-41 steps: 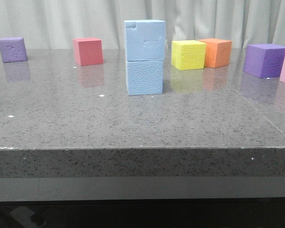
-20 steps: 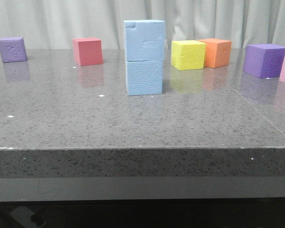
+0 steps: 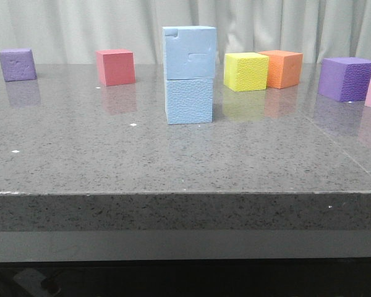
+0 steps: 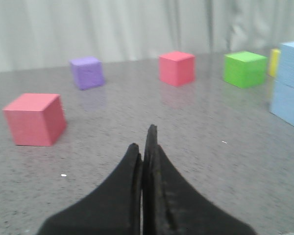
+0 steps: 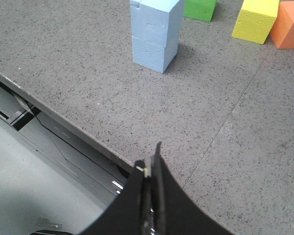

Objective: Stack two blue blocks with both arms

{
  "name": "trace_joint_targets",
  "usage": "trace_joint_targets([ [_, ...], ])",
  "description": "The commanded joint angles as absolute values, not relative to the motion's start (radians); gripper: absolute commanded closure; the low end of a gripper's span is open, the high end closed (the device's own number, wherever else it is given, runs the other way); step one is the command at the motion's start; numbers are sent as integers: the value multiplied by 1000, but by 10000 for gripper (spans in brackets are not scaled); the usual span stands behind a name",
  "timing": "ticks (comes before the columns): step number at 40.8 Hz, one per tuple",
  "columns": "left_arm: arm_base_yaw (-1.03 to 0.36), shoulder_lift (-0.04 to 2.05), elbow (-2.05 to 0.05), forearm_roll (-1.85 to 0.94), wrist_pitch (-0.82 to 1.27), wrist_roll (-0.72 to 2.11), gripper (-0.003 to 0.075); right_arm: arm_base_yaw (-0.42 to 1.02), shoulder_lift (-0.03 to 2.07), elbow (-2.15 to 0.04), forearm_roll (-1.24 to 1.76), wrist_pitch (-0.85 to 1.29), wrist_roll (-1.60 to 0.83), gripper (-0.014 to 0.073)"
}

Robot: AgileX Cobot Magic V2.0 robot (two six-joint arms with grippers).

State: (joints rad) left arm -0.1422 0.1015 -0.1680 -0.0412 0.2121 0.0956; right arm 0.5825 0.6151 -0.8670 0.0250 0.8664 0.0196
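I judge the stacking done, so the step in hand is keeping clear: I would hold both arms back near the worktop's [image 3: 185, 161] front edge, make no sweep toward the middle, and let the stack stand. My left pincer [image 4: 146, 147] has its fingers pressed together with nothing between them, low over the worktop and well apart from the blocks. My right pincer [image 5: 151, 171] is likewise closed and empty, above the front edge. The top block [image 3: 189, 52] sits squarely on the bottom block [image 3: 188, 101], faces nearly flush, near the worktop's middle, with a yellow cube [image 3: 246, 71] just beside it on the right and farther back. Both blocks are pale sky-blue foam; the bottom one's front is pebbled, the top one's smoother with jigsaw-like cut lines.
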Motion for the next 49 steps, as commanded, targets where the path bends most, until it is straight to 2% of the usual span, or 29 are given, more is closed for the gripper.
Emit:
trace_joint_targets([
  [1, -98, 70, -135, -56, 38, 93, 741, 576, 618, -890, 16, 801, 14, 713],
  [14, -86, -19, 7, -58, -90, 93, 741, 576, 618, -890, 16, 801, 14, 713],
  [49, -94, -23, 8, -58, -94, 93, 741, 576, 618, -890, 16, 802, 14, 713],
])
